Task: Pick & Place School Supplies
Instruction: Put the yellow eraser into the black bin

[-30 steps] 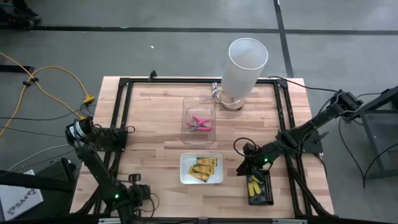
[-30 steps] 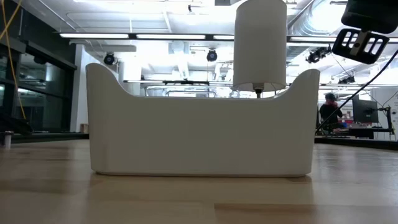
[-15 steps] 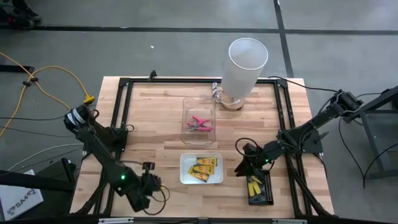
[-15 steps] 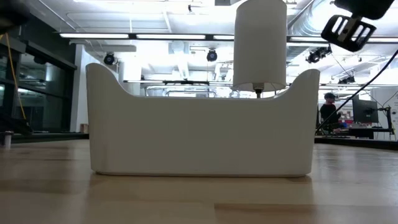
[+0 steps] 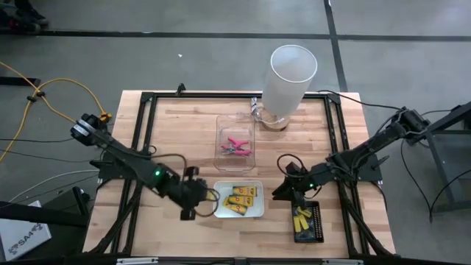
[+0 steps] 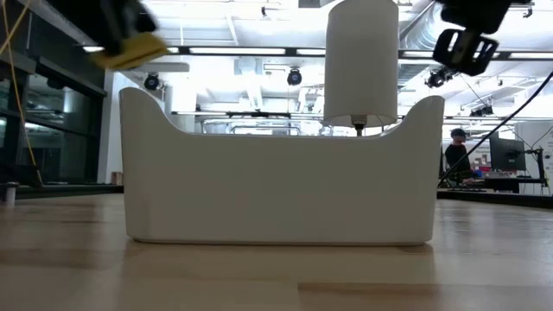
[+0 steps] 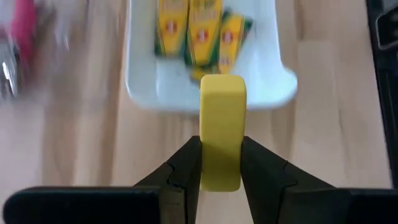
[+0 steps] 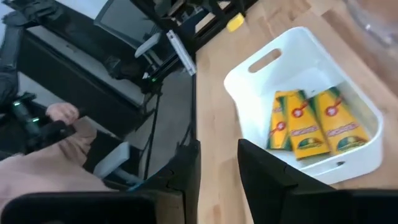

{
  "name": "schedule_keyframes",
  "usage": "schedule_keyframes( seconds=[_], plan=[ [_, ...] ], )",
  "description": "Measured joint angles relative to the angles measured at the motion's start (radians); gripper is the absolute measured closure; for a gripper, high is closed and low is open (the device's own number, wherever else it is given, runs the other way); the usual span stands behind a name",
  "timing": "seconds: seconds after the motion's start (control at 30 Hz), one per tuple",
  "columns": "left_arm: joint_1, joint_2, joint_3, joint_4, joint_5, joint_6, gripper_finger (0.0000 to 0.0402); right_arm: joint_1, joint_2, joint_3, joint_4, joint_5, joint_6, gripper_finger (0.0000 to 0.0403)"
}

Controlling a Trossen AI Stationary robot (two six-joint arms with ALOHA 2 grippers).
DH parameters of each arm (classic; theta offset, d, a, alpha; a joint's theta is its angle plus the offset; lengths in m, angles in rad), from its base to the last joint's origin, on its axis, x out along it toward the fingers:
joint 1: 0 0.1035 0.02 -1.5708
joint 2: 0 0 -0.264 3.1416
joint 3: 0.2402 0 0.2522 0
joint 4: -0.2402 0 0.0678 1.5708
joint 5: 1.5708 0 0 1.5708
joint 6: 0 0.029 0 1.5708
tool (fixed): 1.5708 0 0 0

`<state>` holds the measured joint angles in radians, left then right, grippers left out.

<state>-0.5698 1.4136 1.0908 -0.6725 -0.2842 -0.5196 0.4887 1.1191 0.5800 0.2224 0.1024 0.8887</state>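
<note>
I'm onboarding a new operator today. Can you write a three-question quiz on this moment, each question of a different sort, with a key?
1. True or false: the left gripper is shut on a plain yellow block.
2. Multiple choice: where do the pink-handled scissors lie? A) in the white tray B) in the clear tray C) in the black tray
3. Fill in: the crayon packets lie in the ______ tray.

Key
1. True. The jaws clamp the block from both sides, short of the white tray.
2. B, the clear tray.
3. White. The right gripper is open beside that tray, above the black tray, which holds yellow items.
</note>
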Motion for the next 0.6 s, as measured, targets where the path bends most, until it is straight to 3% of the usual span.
schedule_keyframes(
  seconds=[0.17, 0.37, 0.5, 0.6],
  plan=[
    [0.071, 0.001, 0.0, 0.171, 0.026, 0.262, 0.0309, -0.041, 0.008, 0.0, 0.026, -0.001, -0.089, 0.0306],
    [0.106, 0.001, 0.001, 0.381, 0.032, 0.506, 0.0309, -0.074, 0.035, 0.0, 0.143, -0.053, -0.327, 0.0306],
    [0.116, 0.001, 0.001, 0.496, 0.034, 0.578, 0.0309, -0.086, 0.057, 0.0, 0.169, -0.06, -0.539, 0.0306],
    [0.135, 0.002, 0.001, 0.564, 0.101, 0.568, 0.0309, -0.093, 0.066, 0.0, 0.179, -0.054, -0.692, 0.0306]
  ],
)
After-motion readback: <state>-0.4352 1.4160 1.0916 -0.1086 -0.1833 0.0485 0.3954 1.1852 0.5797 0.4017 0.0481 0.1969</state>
